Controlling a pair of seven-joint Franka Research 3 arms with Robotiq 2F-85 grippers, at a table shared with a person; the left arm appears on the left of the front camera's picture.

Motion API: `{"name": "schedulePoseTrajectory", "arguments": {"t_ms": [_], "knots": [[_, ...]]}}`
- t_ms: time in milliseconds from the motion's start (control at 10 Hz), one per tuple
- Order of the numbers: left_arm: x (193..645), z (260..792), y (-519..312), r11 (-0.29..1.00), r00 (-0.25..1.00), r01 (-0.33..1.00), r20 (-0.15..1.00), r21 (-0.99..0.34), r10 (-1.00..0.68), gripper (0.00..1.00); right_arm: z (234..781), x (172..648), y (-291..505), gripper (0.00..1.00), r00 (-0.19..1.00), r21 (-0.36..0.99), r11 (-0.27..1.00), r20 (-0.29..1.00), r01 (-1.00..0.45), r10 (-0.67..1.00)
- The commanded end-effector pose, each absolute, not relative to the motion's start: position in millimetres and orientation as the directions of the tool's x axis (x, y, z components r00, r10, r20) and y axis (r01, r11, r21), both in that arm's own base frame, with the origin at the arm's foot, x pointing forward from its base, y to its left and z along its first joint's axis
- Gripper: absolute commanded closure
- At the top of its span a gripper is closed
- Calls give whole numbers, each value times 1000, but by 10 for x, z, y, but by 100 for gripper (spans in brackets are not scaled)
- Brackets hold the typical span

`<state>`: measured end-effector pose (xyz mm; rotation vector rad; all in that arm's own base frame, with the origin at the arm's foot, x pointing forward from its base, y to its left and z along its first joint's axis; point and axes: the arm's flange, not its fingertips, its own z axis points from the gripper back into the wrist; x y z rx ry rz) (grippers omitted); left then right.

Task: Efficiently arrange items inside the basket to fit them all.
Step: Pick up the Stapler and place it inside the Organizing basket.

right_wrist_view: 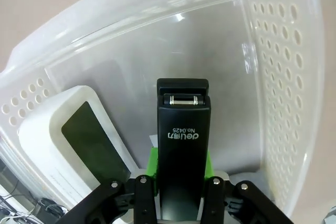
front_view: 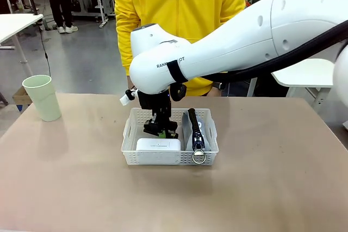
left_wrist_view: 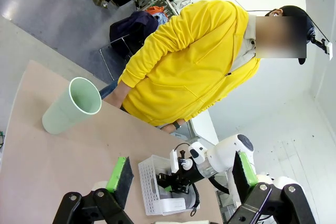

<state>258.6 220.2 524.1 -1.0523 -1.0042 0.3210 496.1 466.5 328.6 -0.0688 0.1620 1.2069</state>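
The white basket (front_view: 128,134) sits mid-table. My right gripper (front_view: 160,129) reaches down into its left half, shut on the small black stapler (right_wrist_view: 182,124), which is pinched between the green pads (right_wrist_view: 152,163) and points at the basket floor. The white box (front_view: 157,145) lies at the basket's near left, right beside the stapler (front_view: 154,130). The grey pouch (front_view: 194,133) stands on edge in the right half, its metal ring (front_view: 199,157) over the front rim. The pale green cup (front_view: 43,97) stands upright at the table's far left. My left gripper (left_wrist_view: 181,161) hangs open high above the table, holding nothing.
A person in a yellow jacket (front_view: 179,4) stands at the far side of the table, right behind the basket. The right arm's white forearm (front_view: 261,31) spans the table's right side above the surface. Bare tabletop (front_view: 272,188) lies around the basket.
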Motion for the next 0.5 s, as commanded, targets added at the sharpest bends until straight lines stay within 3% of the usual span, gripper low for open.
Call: {"name": "schedulePoseTrajectory", "arguments": {"t_ms": [0, 100, 200, 300, 400], "knots": [[2573, 5214, 2165, 496, 521, 253, 549, -830, 654, 0, 3358, 4976, 4683, 63, 327, 56, 341, -174, -938, 929], [2573, 5214, 2165, 496, 521, 253, 549, -830, 654, 0, 3321, 4981, 4687, 63, 328, 56, 342, -180, -938, 927], [2573, 5214, 2165, 496, 521, 253, 549, -830, 654, 0, 3303, 4985, 4682, 57, 336, 59, 350, -177, -935, 925], [2573, 5214, 2165, 496, 521, 253, 549, -830, 654, 0, 3309, 4981, 4673, 4, 337, 46, 350, -180, -936, 924], [2573, 5214, 2165, 496, 521, 253, 549, -830, 654, 0, 3315, 4976, 4669, 0, 344, 35, 355, -179, -934, 922]]}}
